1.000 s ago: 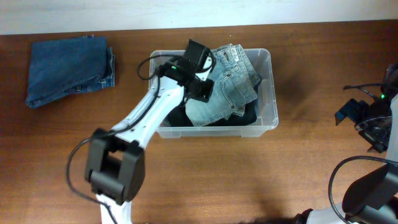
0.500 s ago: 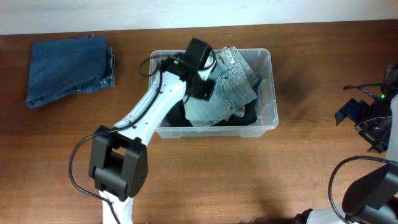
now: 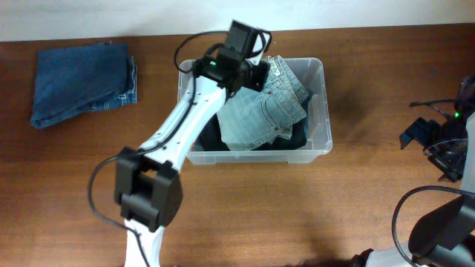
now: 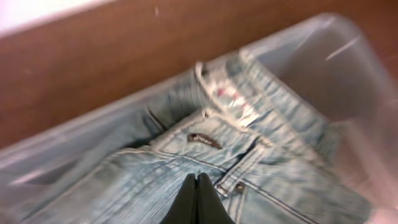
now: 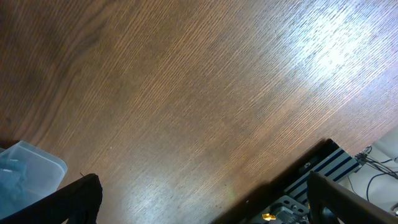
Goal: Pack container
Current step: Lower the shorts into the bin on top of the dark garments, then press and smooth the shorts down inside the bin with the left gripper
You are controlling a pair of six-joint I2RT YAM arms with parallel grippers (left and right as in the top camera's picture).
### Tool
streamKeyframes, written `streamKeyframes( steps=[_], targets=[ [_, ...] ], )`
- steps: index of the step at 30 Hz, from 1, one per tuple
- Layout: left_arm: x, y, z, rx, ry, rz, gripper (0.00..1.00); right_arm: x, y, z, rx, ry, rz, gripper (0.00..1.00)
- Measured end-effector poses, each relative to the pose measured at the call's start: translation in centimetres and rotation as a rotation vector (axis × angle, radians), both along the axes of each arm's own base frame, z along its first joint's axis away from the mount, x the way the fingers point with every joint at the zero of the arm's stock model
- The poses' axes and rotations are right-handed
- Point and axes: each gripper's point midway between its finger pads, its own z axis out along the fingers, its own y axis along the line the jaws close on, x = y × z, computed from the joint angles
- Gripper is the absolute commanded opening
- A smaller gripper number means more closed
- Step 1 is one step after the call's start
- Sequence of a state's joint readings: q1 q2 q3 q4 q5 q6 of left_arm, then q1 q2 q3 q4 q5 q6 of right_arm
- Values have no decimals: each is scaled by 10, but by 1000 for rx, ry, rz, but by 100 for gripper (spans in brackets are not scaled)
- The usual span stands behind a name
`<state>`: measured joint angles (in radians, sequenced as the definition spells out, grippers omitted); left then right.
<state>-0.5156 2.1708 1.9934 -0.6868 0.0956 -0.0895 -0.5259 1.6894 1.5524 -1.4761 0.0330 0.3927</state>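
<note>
The container (image 3: 327, 111), a clear plastic bin, stands mid-table with light-blue jeans (image 3: 261, 115) heaped on a dark garment (image 3: 213, 138) inside it. My left gripper (image 3: 257, 76) hovers over the middle of the bin's width, near the back rim. In the left wrist view its fingertips (image 4: 197, 180) are pressed together with nothing between them, just above the waistband and pocket of the light-blue jeans (image 4: 261, 155). My right gripper (image 3: 439, 145) rests at the table's far right, away from the bin. In the right wrist view the right gripper (image 5: 208, 200) is spread wide over bare wood.
A folded pair of dark-blue jeans (image 3: 82, 83) lies at the table's far left. The container's corner (image 5: 28, 169) shows at the lower left of the right wrist view. Cables and a black stand (image 5: 323, 174) sit at the table's right edge.
My left gripper has moved from the middle of the jeans pile toward the bin's back rim, staying shut. The jeans stay in the bin. The right arm is still.
</note>
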Motion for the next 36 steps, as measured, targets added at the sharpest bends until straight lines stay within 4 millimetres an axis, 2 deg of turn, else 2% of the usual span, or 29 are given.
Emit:
streamKeyframes(
  steps=[3, 6, 13, 20, 22, 26, 30, 33, 35, 36],
  targets=[
    [-1, -7, -33, 29, 46, -10, 1, 0, 0, 0, 0, 0, 0, 98],
    [-1, -16, -48, 36, 56, -23, 1, 0, 0, 0, 0, 0, 0, 98],
    [-8, -32, -56, 43, 53, -51, 1, 0, 0, 0, 0, 0, 0, 98],
    [-46, -47, -83, 121, 157, -107, 1, 0, 0, 0, 0, 0, 0, 98],
    [-54, -49, -86, 136, 173, -118, 1, 0, 0, 0, 0, 0, 0, 98],
    [-70, -53, -88, 162, 209, -142, 1, 0, 0, 0, 0, 0, 0, 98],
    [-70, -55, -83, 162, 204, -143, 1, 0, 0, 0, 0, 0, 0, 98],
    [-58, -59, -67, 146, 151, -130, 1, 0, 0, 0, 0, 0, 0, 99],
    [-33, -68, -38, 103, 34, -101, 1, 0, 0, 0, 0, 0, 0, 99],
    [-24, -69, -30, 89, -3, -87, 1, 0, 0, 0, 0, 0, 0, 98]
  ],
)
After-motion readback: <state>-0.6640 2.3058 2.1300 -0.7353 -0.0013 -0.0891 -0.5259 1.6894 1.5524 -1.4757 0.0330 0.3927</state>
